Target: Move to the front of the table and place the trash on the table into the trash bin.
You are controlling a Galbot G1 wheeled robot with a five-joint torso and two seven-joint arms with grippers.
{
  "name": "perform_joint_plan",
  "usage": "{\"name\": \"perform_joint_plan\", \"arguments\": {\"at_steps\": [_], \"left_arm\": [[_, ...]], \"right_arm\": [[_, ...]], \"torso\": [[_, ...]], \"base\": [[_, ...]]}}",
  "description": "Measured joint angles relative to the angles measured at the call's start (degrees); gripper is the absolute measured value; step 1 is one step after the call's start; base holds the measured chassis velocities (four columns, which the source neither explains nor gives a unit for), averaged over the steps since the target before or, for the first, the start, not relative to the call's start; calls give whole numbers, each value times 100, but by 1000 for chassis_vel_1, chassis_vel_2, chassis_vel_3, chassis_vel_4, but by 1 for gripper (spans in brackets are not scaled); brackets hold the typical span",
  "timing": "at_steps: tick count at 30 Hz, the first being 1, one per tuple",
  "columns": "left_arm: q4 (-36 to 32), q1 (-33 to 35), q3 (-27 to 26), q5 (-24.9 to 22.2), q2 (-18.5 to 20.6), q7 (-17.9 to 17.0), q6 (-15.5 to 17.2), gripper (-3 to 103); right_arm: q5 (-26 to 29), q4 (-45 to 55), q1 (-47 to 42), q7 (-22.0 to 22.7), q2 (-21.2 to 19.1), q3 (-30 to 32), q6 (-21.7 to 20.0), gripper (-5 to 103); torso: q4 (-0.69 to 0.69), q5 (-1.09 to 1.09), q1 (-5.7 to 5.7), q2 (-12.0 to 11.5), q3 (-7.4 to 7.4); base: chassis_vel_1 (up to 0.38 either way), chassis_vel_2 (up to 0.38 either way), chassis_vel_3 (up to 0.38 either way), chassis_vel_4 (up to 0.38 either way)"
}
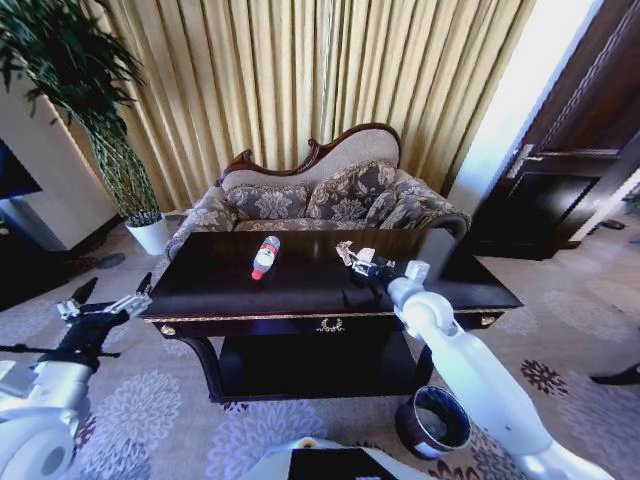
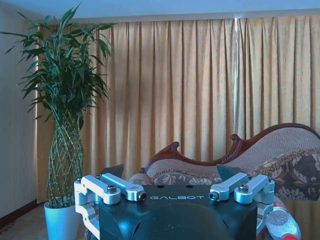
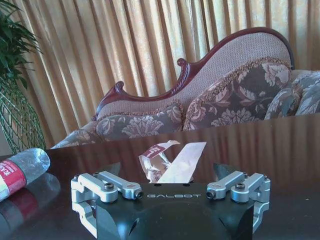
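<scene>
The right gripper [image 1: 352, 259] hangs jaws apart, low over the table [image 1: 300, 290], the crumpled paper [image 3: 167, 161] lying dead ahead between them, while the bottle [image 1: 265, 256] lies farther left.

Gold pleated curtains [image 1: 300, 70] hang across the back wall. A carved wooden sofa [image 1: 320, 195] with floral cushions stands before them. A tall braided plant [image 1: 95, 120] in a white pot [image 1: 150, 235] grows at the left. A dark wooden door [image 1: 570, 150] stands at the right, beside bright daylight. The floor carries a grey floral-patterned carpet [image 1: 150, 410].
</scene>
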Motion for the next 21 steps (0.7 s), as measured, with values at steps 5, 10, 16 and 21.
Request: {"name": "perform_joint_plan", "arguments": {"at_steps": [5, 10, 16, 21], "left_arm": [[18, -10, -9, -23, 38, 4, -64, 100], [68, -24, -25, -44, 54, 4, -130, 100], [103, -7, -49, -50, 46, -7, -230, 100], [115, -28, -49, -52, 52, -42, -265, 100]], "right_arm": [[-112, -190, 139, -2, 84, -178, 0, 102], [-135, -272, 222, -8, 103, -268, 68, 93], [-141, -305, 258, -11, 105, -306, 176, 71], [-276, -268, 218, -19, 127, -320, 279, 54]], "torso": [[0, 0, 0, 0, 0], [0, 0, 0, 0, 0], [0, 0, 0, 0, 0], [0, 0, 0, 0, -1]], "base": [[0, 0, 0, 0], [0, 0, 0, 0], [0, 0, 0, 0], [0, 0, 0, 0]]}}
